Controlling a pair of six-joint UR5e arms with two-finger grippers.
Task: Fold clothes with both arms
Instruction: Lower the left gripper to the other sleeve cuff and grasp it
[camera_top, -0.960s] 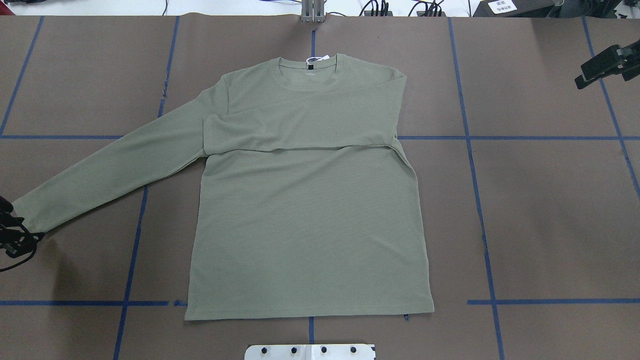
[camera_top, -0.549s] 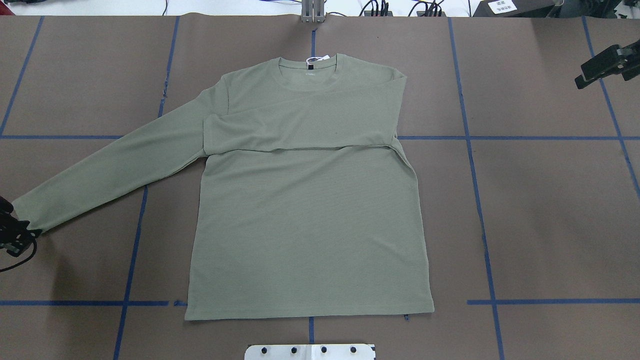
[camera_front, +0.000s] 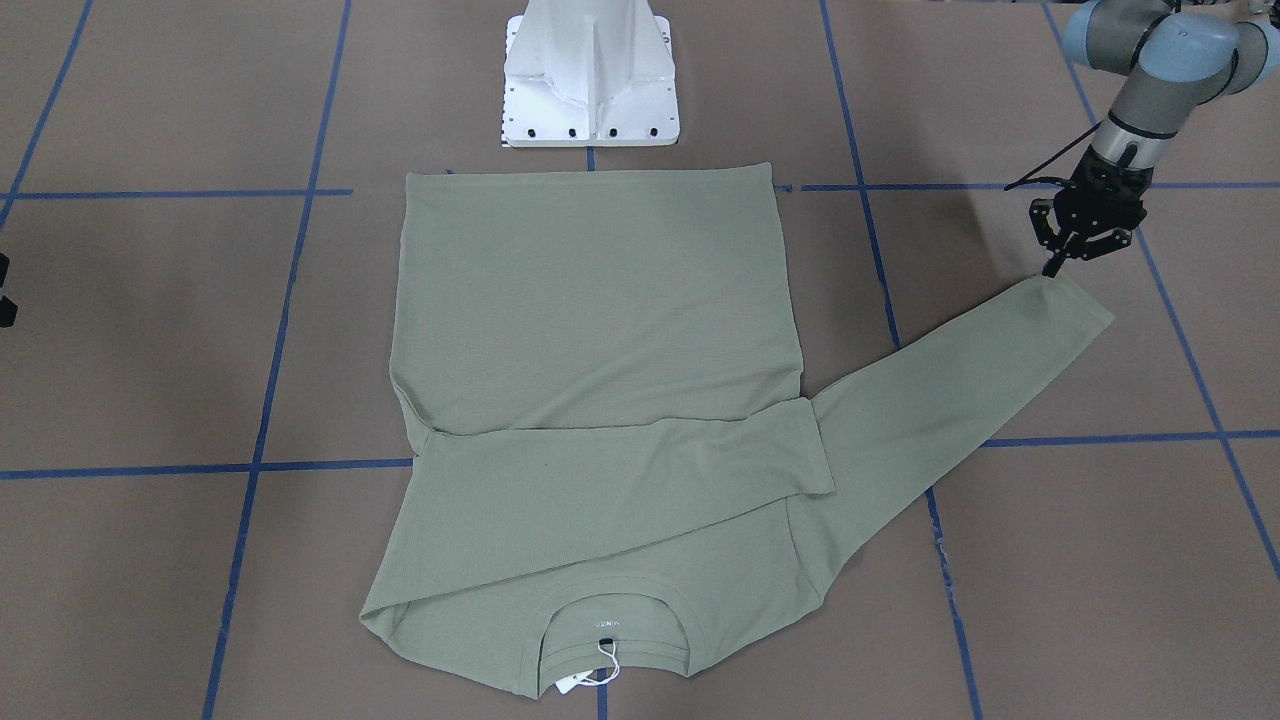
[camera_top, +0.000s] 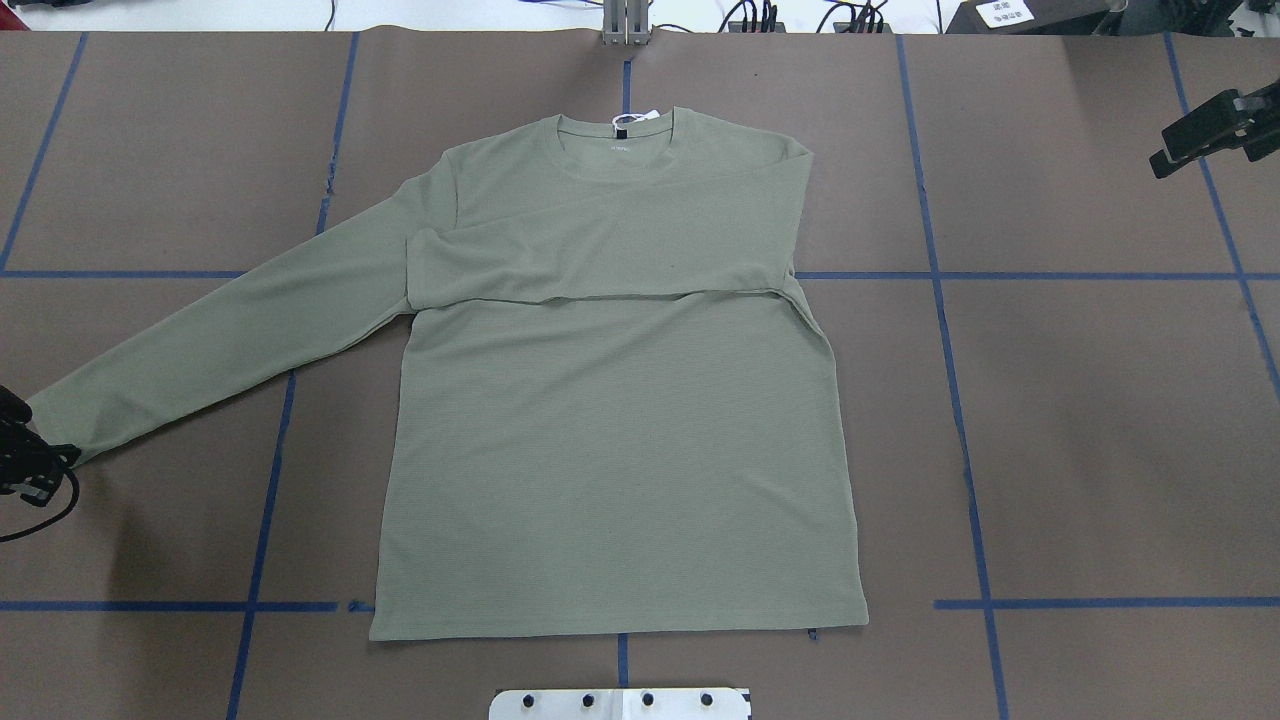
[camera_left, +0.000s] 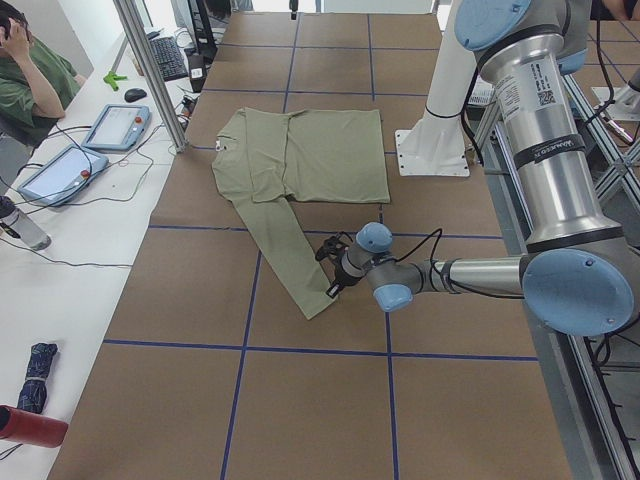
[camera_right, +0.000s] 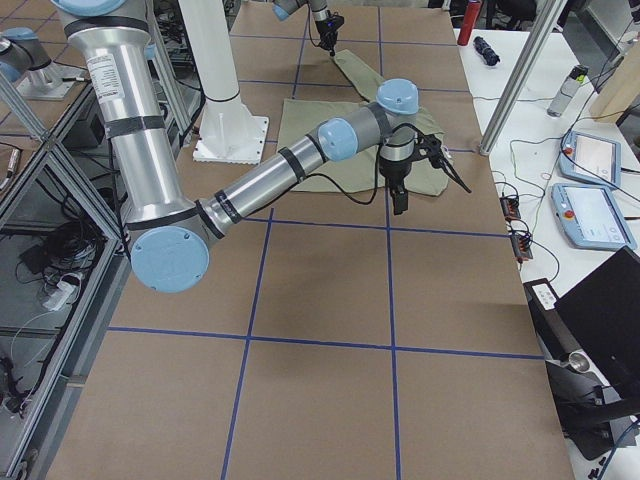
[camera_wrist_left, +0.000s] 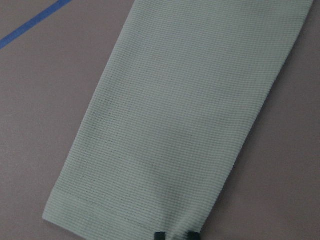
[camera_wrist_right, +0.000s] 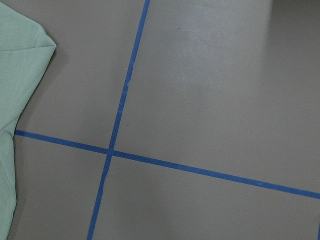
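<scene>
Overhead exterior view: left gripper (camera_top: 45, 465) closed on shirt (camera_top: 620, 450) cuff corner; right gripper (camera_top: 1195, 135) well apart, state indeterminate.

The shirt (camera_front: 600, 330) has tiny white letters under its neck, too small to read.

The sage-green long-sleeved shirt (camera_top: 620, 450) is matt cloth with a fine ribbed, waffle-like knit, plain in the left wrist view. The brown counter (camera_top: 1100, 420) looks like smooth matt paper crossed by blue tape lines (camera_top: 1100, 275). The white pedestal base (camera_front: 590, 80) is painted metal with a slight sheen.
</scene>
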